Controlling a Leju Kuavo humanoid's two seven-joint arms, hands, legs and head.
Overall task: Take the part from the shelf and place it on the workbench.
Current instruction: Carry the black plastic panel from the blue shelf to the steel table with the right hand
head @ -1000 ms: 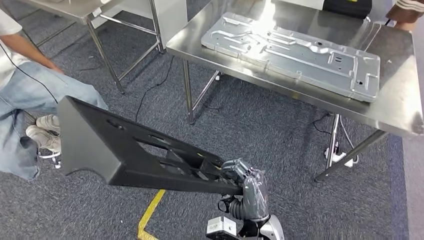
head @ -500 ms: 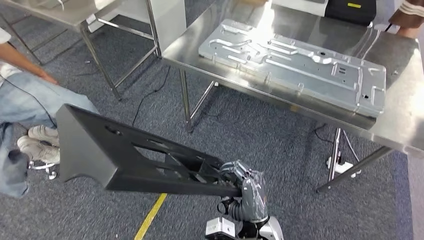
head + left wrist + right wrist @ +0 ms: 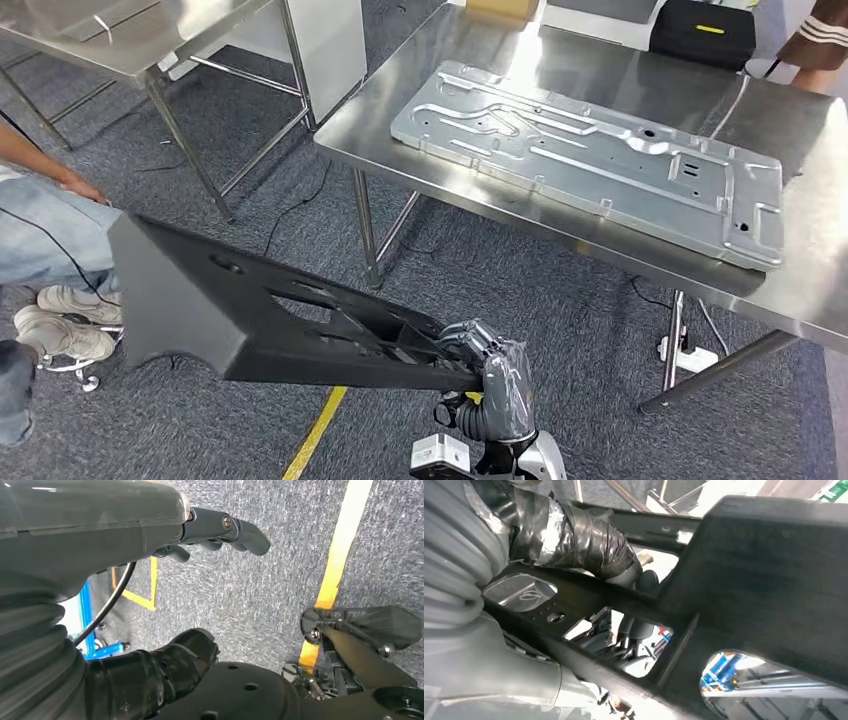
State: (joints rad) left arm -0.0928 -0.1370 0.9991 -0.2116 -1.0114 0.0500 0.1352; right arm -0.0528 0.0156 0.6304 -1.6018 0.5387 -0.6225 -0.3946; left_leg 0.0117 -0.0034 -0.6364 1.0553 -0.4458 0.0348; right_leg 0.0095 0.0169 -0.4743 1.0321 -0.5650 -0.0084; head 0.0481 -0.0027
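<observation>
Long black part (image 3: pixel 260 320) gripped at one end by right hand (image 3: pixel 490 365), stretching away from the fingers (image 3: pixel 589 540) over grey carpet, well short of the workbench (image 3: pixel 800 280). Left hand (image 3: pixel 210 535) empty, fingers apart (wrist view).

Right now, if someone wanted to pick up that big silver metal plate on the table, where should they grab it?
Probably by its two short ends, one hand on each. The silver stamped plate lies flat on the steel workbench, long and thin, so one hand in the middle would likely let it tip or bend. Coming from the near long edge looks easiest: the raised rim gives fingers something to hook under.
</observation>
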